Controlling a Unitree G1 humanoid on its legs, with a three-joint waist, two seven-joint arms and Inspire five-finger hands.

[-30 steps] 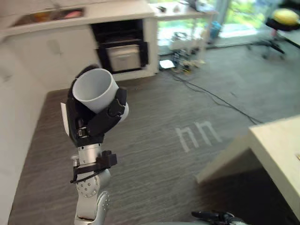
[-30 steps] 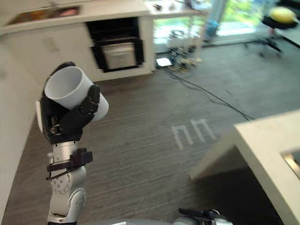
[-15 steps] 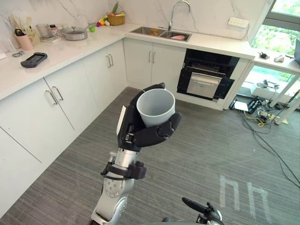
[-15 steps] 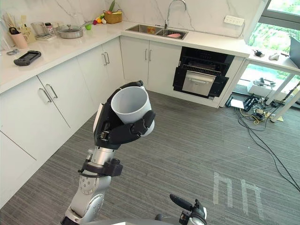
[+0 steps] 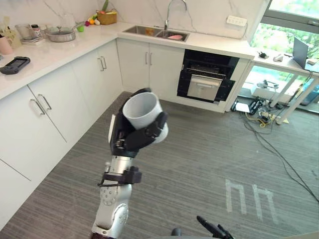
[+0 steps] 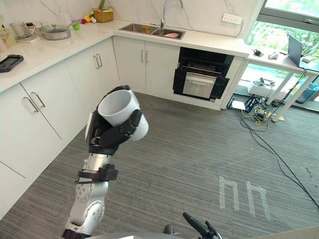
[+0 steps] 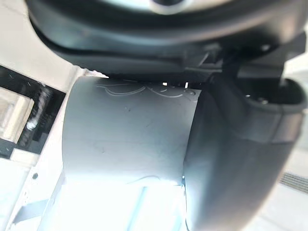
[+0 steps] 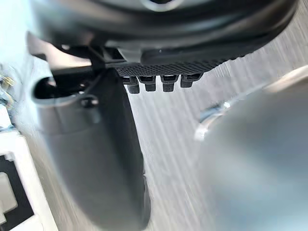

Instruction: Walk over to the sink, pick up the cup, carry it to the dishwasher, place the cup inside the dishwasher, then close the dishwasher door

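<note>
1. While the left arm stands raised over the grey plank floor, the left robot hand grips the cup, with its dark fingers and thumb curled round the wall.
2. The cup is pale grey and tilted, its open mouth turned up toward the head camera, and its inside looks empty.
3. In the left wrist view, the cup's smooth side lies right against the dark palm, with the thumb pressed along it.
4. The right robot hand shows low down near the floor; it is open.
5. The dishwasher sits under the white tabletop at the far wall, dark-fronted, well apart from the held cup.
6. The sink is set into the tabletop just left of the dishwasher, with a curved tap behind it.
7. A lidded pot and a basket of fruit stand on the tabletop farther left.
8. White cabinets run below the tabletop beside the arm.
9. Black cables trail across the floor to the right, near white floor markings.
</note>
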